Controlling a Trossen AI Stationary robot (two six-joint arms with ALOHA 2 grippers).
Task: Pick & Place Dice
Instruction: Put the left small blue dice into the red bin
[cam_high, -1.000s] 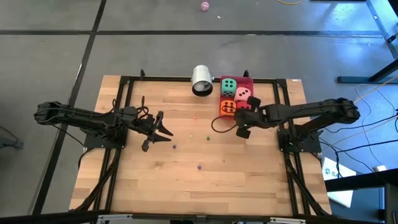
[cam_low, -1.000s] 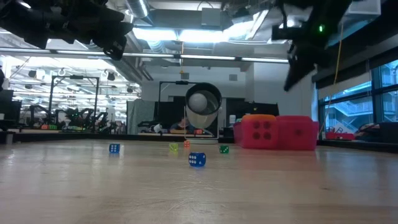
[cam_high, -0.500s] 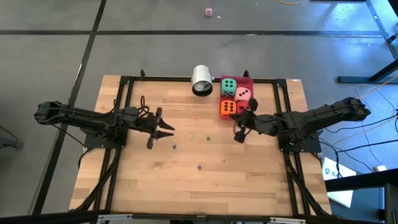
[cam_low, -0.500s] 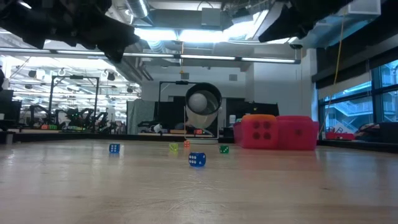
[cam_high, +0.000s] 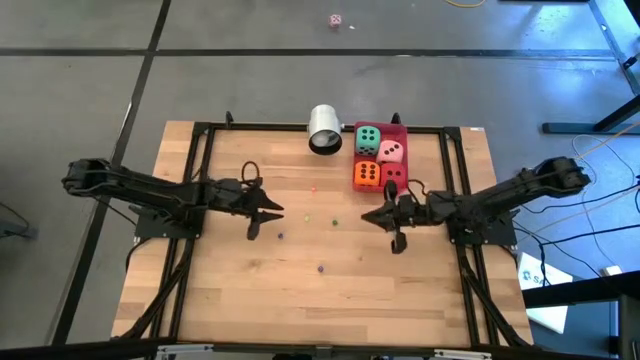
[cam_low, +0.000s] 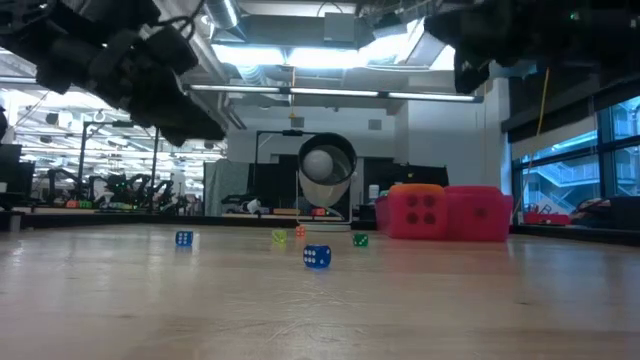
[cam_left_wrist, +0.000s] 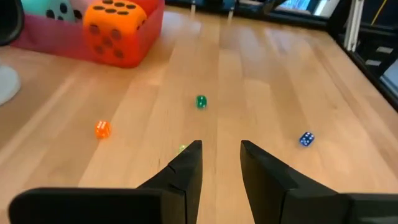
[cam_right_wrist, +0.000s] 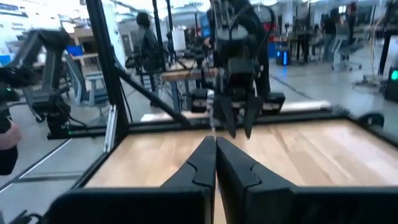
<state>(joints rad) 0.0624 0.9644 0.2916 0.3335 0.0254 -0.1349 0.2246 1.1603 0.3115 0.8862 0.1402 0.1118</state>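
Since the earlier frame, the right end effector (cam_high: 376, 219) has drawn back from the red tray (cam_high: 398, 132) toward the middle of the desk (cam_high: 330, 300), its fingers pressed together and holding nothing. Four big dice sit in the tray: green (cam_high: 368, 138), pink (cam_high: 394, 151), orange (cam_high: 366, 173) and red (cam_high: 392, 175). The placing is not finished yet. Left end effector (cam_high: 270, 212) has edged forward, fingers slightly spread and empty, above the small dice (cam_left_wrist: 201, 101) scattered on the desk.
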